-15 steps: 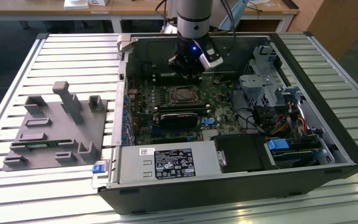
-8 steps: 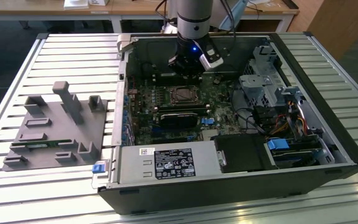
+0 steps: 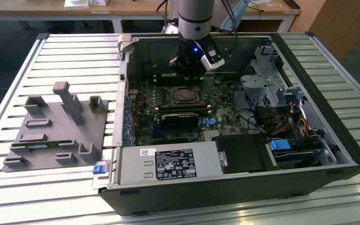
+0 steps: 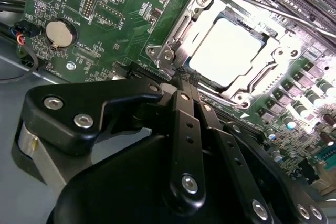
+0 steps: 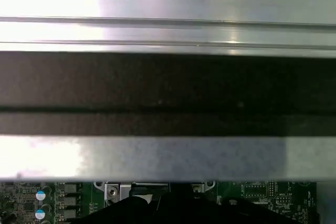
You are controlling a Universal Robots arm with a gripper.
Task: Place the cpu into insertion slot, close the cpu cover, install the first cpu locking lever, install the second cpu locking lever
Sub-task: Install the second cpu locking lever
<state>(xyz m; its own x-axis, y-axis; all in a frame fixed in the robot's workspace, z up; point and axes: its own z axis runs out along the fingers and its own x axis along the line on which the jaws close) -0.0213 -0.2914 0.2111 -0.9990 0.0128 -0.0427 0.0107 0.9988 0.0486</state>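
My end effector [image 4: 184,80], its fingers drawn together on nothing, hovers just beside the edge of the insertion slot [image 4: 207,22], where the cpu [image 4: 226,51] already lies seated under the lowered cpu cover [image 4: 176,40], presumably to work a lever.

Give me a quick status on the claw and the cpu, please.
Claw shut, empty, tips at the socket's edge. Cpu seated in the insertion slot, cpu cover down around it. Nothing lying across the socket.
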